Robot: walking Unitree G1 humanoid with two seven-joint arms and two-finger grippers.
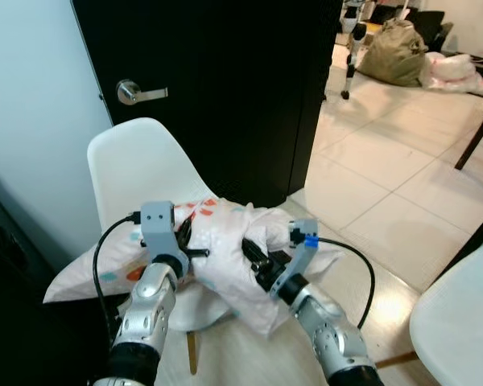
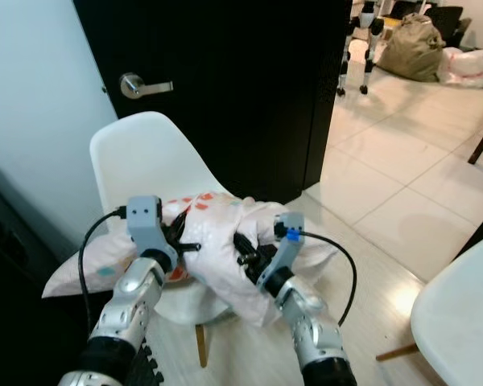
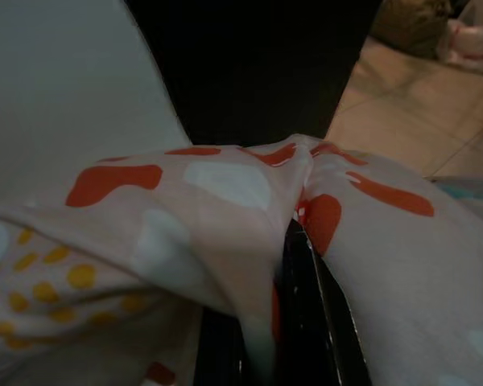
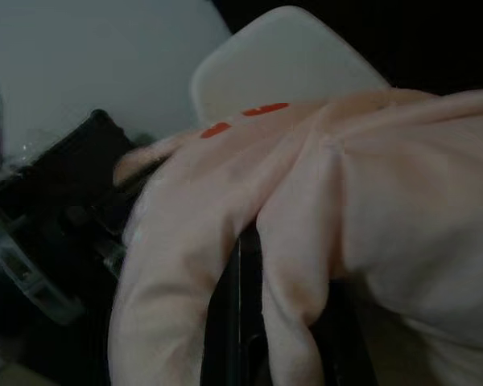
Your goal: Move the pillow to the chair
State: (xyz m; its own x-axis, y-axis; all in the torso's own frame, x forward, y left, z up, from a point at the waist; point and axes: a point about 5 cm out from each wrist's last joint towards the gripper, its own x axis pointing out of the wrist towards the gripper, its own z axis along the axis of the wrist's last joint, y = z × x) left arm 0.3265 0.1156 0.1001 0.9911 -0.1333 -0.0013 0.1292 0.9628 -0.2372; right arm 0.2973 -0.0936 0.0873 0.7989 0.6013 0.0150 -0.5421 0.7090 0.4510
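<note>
I see my left hand (image 1: pixel 195 251) and right hand (image 1: pixel 250 254) each pinching a fold of the spotted pillow (image 1: pixel 225 241), which is held up over the white chair (image 1: pixel 137 161), one corner overhanging its left edge, dark door (image 1: pixel 225 80) behind, open tiled floor (image 1: pixel 386 177) rightward.

Pale pink pillow (image 1: pixel 225 241), orange-spotted; white chair (image 1: pixel 137 165)

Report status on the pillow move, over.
Left gripper and right gripper both pinching pillow fabric. Pillow over white chair seat, one end reaching past the left edge. Nothing blocking the seat.
</note>
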